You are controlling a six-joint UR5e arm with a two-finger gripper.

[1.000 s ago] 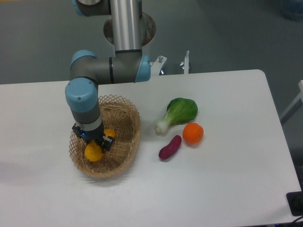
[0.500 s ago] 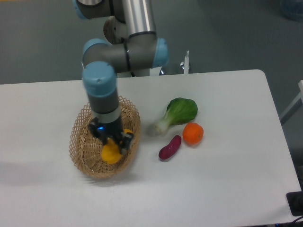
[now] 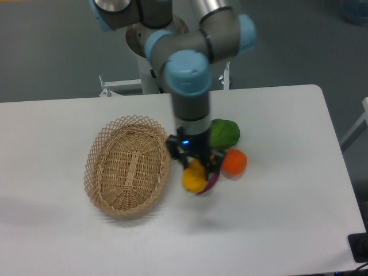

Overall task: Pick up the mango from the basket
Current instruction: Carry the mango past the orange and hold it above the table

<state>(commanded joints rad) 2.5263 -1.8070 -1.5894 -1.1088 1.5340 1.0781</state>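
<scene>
My gripper [image 3: 195,167] is shut on the yellow-orange mango [image 3: 194,179] and holds it in the air above the table, just right of the basket [image 3: 127,167]. The tan wicker basket lies on the left part of the table with nothing inside it. The mango hangs below the fingers, its lower end showing, over the spot where the purple sweet potato [image 3: 211,183] lies.
A green leafy vegetable [image 3: 224,133] lies behind the gripper, partly hidden by it. A round orange [image 3: 234,162] sits right of the gripper. The purple sweet potato is mostly hidden under the mango. The arm's base [image 3: 155,34] stands behind the table's far edge.
The gripper has lifted the mango out of the basket and carried it right, from over the basket to above the sweet potato. The basket now holds nothing.
</scene>
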